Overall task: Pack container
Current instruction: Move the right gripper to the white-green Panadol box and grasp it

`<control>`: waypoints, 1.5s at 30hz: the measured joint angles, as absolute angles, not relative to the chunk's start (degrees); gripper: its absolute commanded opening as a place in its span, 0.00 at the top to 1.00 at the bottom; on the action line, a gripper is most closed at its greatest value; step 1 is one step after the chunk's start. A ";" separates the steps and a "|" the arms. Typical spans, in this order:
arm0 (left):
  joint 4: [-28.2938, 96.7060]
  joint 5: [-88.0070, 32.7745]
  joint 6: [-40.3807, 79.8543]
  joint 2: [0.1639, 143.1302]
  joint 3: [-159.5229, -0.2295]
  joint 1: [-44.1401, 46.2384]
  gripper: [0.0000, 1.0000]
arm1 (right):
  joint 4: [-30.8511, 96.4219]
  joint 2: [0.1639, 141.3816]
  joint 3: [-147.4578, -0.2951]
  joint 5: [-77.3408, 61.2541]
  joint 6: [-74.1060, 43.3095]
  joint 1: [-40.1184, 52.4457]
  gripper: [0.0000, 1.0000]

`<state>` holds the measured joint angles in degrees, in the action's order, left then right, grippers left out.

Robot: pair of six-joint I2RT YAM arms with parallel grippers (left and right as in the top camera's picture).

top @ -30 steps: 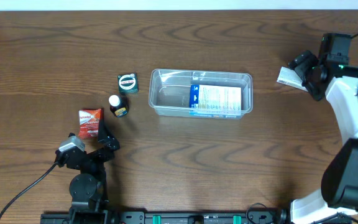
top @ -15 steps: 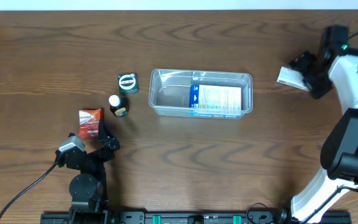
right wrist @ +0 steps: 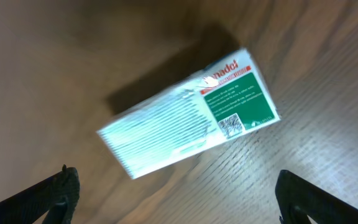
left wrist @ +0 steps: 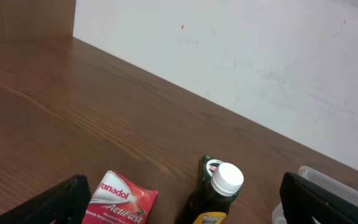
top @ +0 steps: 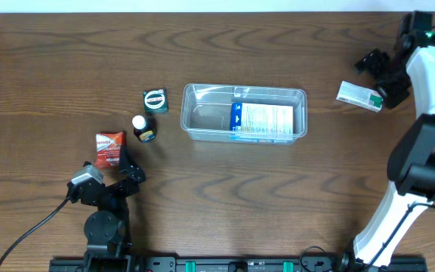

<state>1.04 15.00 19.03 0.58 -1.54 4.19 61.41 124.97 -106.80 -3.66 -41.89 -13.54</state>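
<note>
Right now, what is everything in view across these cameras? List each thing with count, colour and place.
table: 1, brown wood, under everything
container: 1, clear plastic, centre of the table
blue-and-white box: 1, lying flat in the container's right half
green box: 1, dark green with a round white logo, left of the container
bottle: 1, dark with a white cap, upright, just in front of the green box
red box: 1, red Panadol pack, left front of the bottle
white-and-green box: 1, flat on the table, far right
left arm: 1, black, front left, jaws open, in front of the red box
right arm: 1, white and black, far right, jaws open over the white-and-green box
</note>
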 measured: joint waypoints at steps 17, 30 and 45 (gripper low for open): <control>1.04 15.00 19.03 0.58 -1.54 4.16 0.02 | 58.89 128.22 -106.74 -4.12 -41.41 -13.54 0.01; 1.04 15.00 19.03 0.58 -1.54 4.16 0.02 | 57.98 132.73 -106.80 -6.66 -41.43 -13.56 0.01; 1.04 15.00 19.03 0.58 -1.54 4.16 0.02 | 55.94 132.77 -106.78 -6.76 -38.04 -13.61 0.01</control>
